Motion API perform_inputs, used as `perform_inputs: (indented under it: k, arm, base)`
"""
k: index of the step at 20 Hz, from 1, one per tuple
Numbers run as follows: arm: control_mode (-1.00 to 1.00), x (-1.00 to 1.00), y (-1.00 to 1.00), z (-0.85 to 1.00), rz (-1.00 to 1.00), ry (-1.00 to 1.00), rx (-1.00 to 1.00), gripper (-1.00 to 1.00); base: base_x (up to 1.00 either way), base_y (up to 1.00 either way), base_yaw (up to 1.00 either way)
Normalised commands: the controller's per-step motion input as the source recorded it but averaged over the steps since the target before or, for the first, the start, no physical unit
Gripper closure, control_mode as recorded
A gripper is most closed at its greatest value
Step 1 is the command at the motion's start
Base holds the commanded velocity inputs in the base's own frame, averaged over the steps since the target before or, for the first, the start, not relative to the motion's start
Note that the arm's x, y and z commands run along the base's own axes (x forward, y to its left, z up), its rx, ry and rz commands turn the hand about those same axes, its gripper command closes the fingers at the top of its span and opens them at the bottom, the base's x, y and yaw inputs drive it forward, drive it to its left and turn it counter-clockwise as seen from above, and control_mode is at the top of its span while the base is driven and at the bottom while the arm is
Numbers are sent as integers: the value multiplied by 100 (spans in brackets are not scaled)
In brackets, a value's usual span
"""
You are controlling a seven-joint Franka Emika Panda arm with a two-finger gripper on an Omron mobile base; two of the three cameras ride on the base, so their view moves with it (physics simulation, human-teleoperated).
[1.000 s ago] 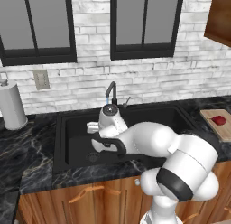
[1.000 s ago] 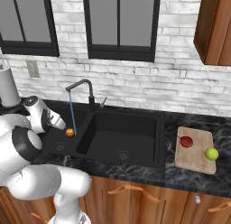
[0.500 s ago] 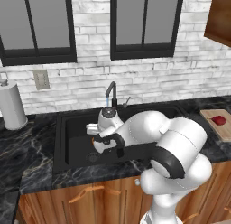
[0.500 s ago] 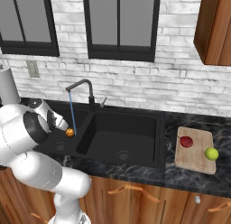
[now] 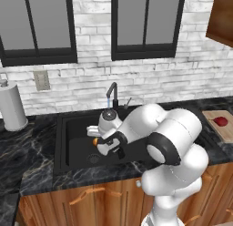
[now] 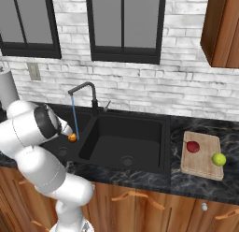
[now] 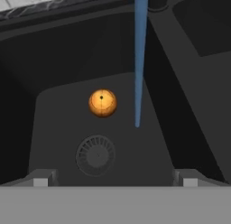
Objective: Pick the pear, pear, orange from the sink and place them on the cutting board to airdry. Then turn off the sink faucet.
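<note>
Since the earlier frame the arm swung lower into the left basin of the sink [image 6: 140, 154], and the pincer [image 7: 113, 178] hung spread wide and empty above the orange [image 7: 102, 102], which sat on the basin floor just beside the drain [image 7: 95, 155] and the water stream [image 7: 139, 60]. Honestly I figured a round wet fruit could've squirted out or rolled toward the drain if the fingers [image 7: 41, 179] closed off-center. The red and green fruits [image 6: 192, 146] [image 6: 218, 159] were already on the board [image 6: 186, 163].

A paper towel roll [image 5: 12, 106] stands upright on the dark marbled counter [image 5: 27, 152] at the far left. Behind it a pale outlet plate [image 5: 41, 80] sits on the white brick wall [image 6: 182, 88]. 2 dark-framed windows [image 5: 145, 24] are set in that wall. A wooden wall cabinet [image 6: 220, 30] hangs at the right, and wooden cabinet fronts [image 6: 154, 207] with curved handles run under the counter.
</note>
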Motion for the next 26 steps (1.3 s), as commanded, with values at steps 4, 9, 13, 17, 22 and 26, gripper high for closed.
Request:
perform_inputs:
  k: [4,9,13,17,22,26]
  arm:
    - [-100,14,3,-13,0,0,0,-100]
    - [-100,17,2,-19,0,0,0,-100]
    - [-100,17,4,-18,0,0,0,-100]
    - [-100,15,7,-16,0,0,0,-100]
    - [-100,16,9,-14,0,0,0,-100]
    - [-100,15,0,-15,0,0,0,-100]
  base:
    - [0,0,0]
    - [0,0,0]
    - [0,0,0]
    - [0,0,0]
    - [0,0,0]
    - [0,0,0]
